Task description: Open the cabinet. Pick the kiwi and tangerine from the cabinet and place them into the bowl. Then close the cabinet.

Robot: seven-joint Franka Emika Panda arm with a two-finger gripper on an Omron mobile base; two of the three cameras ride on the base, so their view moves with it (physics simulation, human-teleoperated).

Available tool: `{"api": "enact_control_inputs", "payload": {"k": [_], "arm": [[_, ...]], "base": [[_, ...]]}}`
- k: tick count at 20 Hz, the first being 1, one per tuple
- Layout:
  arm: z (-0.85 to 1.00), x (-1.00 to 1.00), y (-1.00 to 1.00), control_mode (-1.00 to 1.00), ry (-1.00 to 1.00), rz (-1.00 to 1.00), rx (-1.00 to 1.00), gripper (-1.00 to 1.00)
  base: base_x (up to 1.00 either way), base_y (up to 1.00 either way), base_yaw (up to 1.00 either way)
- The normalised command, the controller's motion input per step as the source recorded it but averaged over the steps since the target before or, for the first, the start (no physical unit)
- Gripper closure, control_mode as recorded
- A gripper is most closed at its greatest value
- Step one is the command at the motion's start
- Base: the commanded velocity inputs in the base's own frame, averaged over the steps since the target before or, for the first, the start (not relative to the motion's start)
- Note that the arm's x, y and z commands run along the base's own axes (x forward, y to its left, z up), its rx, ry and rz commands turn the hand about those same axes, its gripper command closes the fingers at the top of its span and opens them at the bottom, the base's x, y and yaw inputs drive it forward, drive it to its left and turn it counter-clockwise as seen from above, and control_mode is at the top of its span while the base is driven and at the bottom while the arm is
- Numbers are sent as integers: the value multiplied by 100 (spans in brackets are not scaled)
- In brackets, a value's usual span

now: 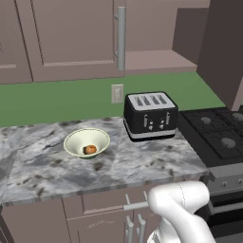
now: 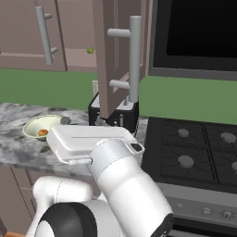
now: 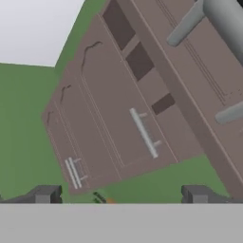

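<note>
While the right-hand cabinet door (image 2: 111,60) hung swung out over the bench (image 1: 142,166), the tangerine (image 1: 89,150) already lay in the bottom of the bowl (image 1: 87,142), which sat just left of the toaster (image 1: 150,115). I could not pick out the kiwi for certain; a small green thing (image 2: 90,50) sat on the open shelf, but that looked the wrong colour. The claw (image 3: 121,197) stood spread wide and carried nothing, pointed toward the cabinet fronts. A kiwi, I judged, would be light, slightly soft and easily bruised, with a dull skin that should not slip much, best taken gently across its narrow middle. The door looked stiff and rigid, and its long silver bar handle (image 2: 134,58) seemed the obvious place to take hold or push for closing.
</note>
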Motion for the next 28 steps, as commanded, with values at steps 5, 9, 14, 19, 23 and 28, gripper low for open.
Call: {"api": "enact_control_inputs", "payload": {"k": [5,9,14,19,23,28], "arm": [[0,76,2,-100,0,0,6,-100],[0,81,6,-100,0,0,3,-100],[0,98,12,-100,0,0,2,-100],[-2,100,17,-100,0,0,0,-100],[-11,100,43,-100,1,-3,0,-100],[-24,100,84,-100,0,-12,-2,-100]], "base": [[0,0,0],[0,0,0],[0,0,0],[0,0,0],[0,0,0],[0,0,0]]}}
